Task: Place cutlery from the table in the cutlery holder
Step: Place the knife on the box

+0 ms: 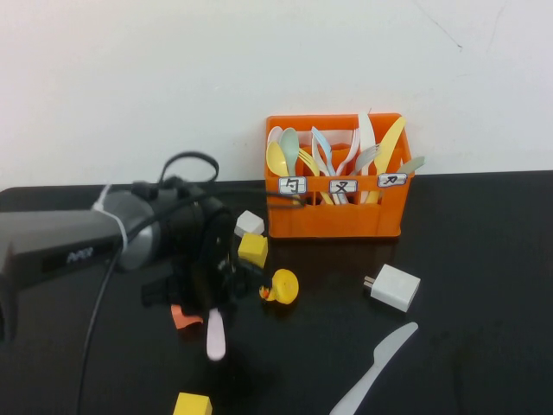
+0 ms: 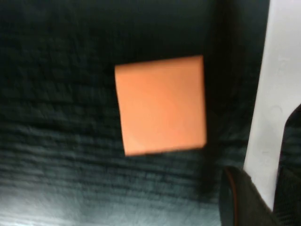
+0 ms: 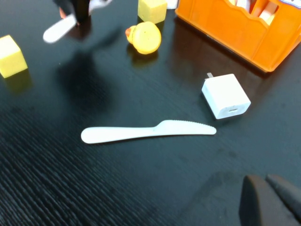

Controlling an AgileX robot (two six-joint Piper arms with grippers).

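Orange cutlery holder [image 1: 335, 207] standing upright at the far edge of the black worktop [image 1: 484, 259], against the white wall; three compartments, each fronted by a white label with a black character. Contents crowd all three: pale yellow and pale green spoons [image 1: 282, 151] in the compartment at the robot's left end, pale forks [image 1: 333, 160] in the middle one, and a yellow knife [image 1: 386, 147] with white and greyish pieces in the compartment at the robot's right end; all stand handle-down and lean against the walls.

Left tool [image 1: 216, 290] in front of the holder and toward the robot's left of it, low over the worktop, gripping the pale pink knife [image 1: 215, 333]; the free end of that knife juts out toward the robot from the fingers. Beside this tool lie an orange square [image 2: 162, 106], a yellow cube [image 1: 253, 249], a white cube [image 1: 250, 222] and a small yellow duck [image 1: 282, 286], the two cubes nearest the holder; a further yellow cube [image 1: 192, 405] lies nearer the robot.

Pale grey-blue knife [image 1: 373, 370] flat on the worktop, in front of the holder's right end and well apart from it; a white charger plug [image 1: 393, 287] lies between that knife and the holder.

Right tool [image 3: 270, 200] above the worktop on the near side of the grey-blue knife, its dark fingertips close together and holding nothing.
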